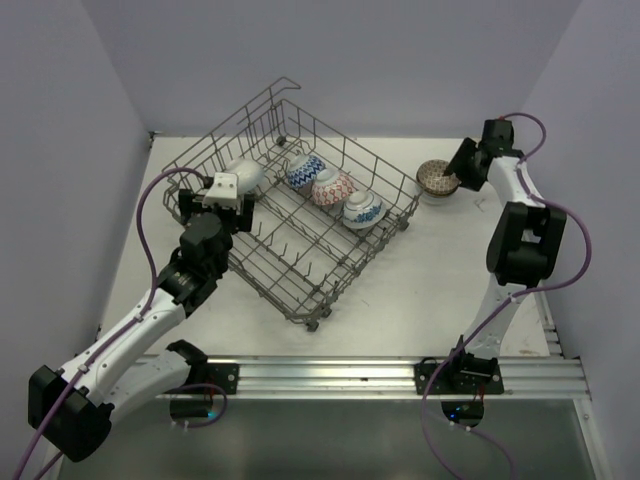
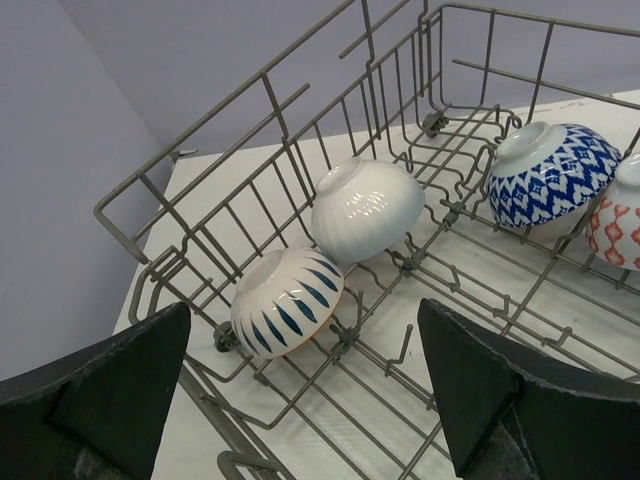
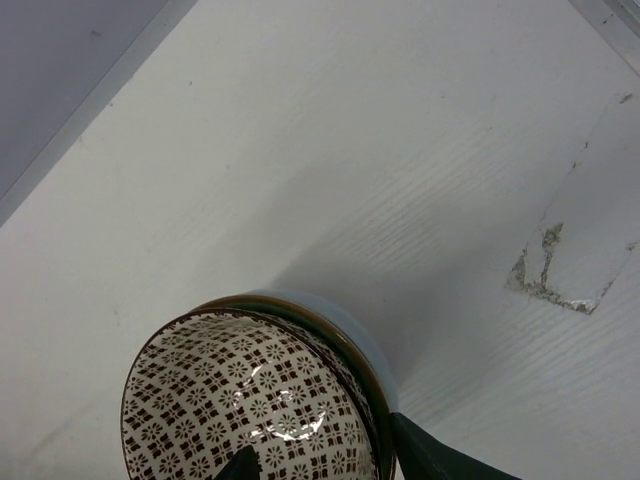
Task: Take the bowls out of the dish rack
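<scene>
White tabletop point(image 1: 420, 290) carries the grey wire dish rack point(image 1: 300, 290); its glazed ceramic bowls point(image 2: 365, 208) are slick, brittle: pinch rims. Left tool point(image 2: 305, 400) gapes wide; right tool point(image 3: 330, 465) releases a brown-patterned bowl point(image 3: 250, 410)

Rack point(image 2: 300, 130) side wires fence striped bowl point(image 2: 288, 300), white bowl point(image 2: 366, 208); open from above.

A robotics lab test cell is shown, not a kitchen. A bare white table point(image 1: 420, 290) is enclosed by plain lavender walls point(image 1: 60, 150), and an aluminium rail point(image 1: 350, 375) is bolted along its near edge.
</scene>
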`<control>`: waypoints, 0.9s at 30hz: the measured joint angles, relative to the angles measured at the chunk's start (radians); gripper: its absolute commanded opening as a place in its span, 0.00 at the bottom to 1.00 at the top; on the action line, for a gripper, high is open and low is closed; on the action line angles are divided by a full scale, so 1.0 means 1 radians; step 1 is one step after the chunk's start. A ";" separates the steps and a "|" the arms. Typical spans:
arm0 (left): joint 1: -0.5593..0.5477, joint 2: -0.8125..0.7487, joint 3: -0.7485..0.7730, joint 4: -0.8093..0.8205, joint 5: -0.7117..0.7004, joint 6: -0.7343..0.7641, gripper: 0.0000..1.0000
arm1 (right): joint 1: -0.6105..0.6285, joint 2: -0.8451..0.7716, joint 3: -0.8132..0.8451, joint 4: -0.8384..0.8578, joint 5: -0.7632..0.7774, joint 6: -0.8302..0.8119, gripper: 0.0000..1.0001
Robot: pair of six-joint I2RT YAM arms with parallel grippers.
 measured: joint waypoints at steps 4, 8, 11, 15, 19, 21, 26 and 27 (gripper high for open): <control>-0.002 0.000 0.000 0.000 0.001 0.000 1.00 | -0.002 -0.002 0.018 -0.017 0.000 -0.001 0.63; -0.003 0.000 0.000 0.000 0.001 0.001 1.00 | -0.002 -0.024 0.022 -0.037 0.001 0.000 0.66; -0.004 0.000 0.000 0.000 0.004 0.001 1.00 | -0.002 -0.069 0.019 -0.052 -0.001 0.006 0.67; -0.004 0.000 0.000 -0.001 0.034 0.004 1.00 | -0.001 -0.181 -0.024 -0.039 -0.020 0.026 0.73; -0.004 0.019 0.010 -0.009 0.105 0.010 1.00 | 0.010 -0.360 -0.154 -0.007 -0.062 0.043 0.77; -0.004 0.047 0.034 -0.024 0.136 0.016 1.00 | 0.026 -0.443 -0.233 0.024 -0.094 0.048 0.78; -0.004 0.224 0.248 -0.148 0.161 0.037 1.00 | 0.069 -0.606 -0.465 0.118 -0.216 0.053 0.83; -0.004 0.263 0.298 -0.164 0.160 0.045 1.00 | 0.072 -0.626 -0.505 0.134 -0.243 0.053 0.84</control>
